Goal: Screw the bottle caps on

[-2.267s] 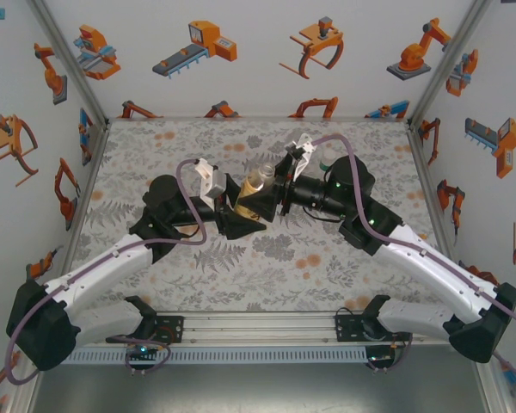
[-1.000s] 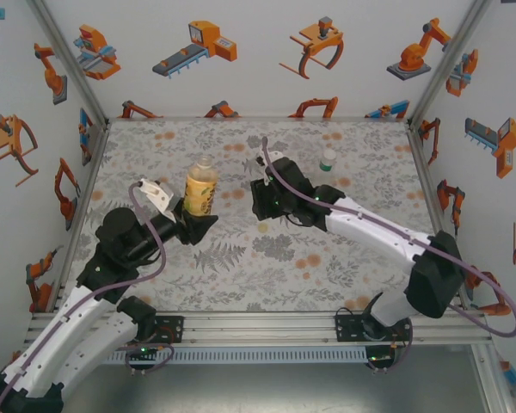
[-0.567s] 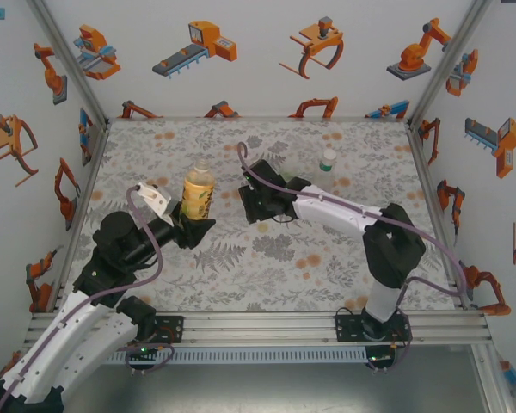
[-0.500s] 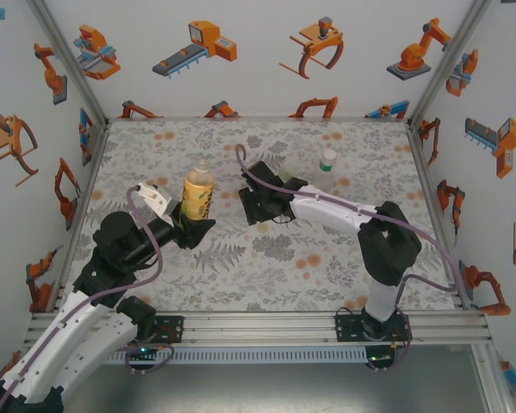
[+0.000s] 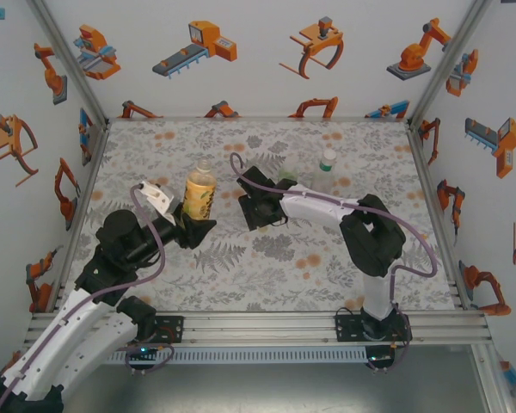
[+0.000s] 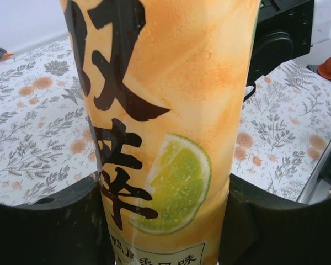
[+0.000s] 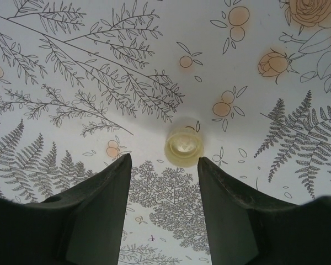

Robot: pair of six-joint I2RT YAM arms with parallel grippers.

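Amber-yellow plastic bottle [image 6: 165, 110]: we clamp it upright in the left gripper [image 6: 164, 221] for capping; right gripper [image 7: 163, 165], jaws parted, hangs above 1 pale round cap [image 7: 183, 146].

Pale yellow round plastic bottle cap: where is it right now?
Right wrist view: the pale yellow round plastic bottle cap lies on the floral tablecloth, just ahead of the open right gripper, in line with the gap between its fingers.

a lab booth: sticker-covered walls [image 5: 258, 60], aluminium frame [image 5: 71, 62], floral tabletop [image 5: 267, 275].
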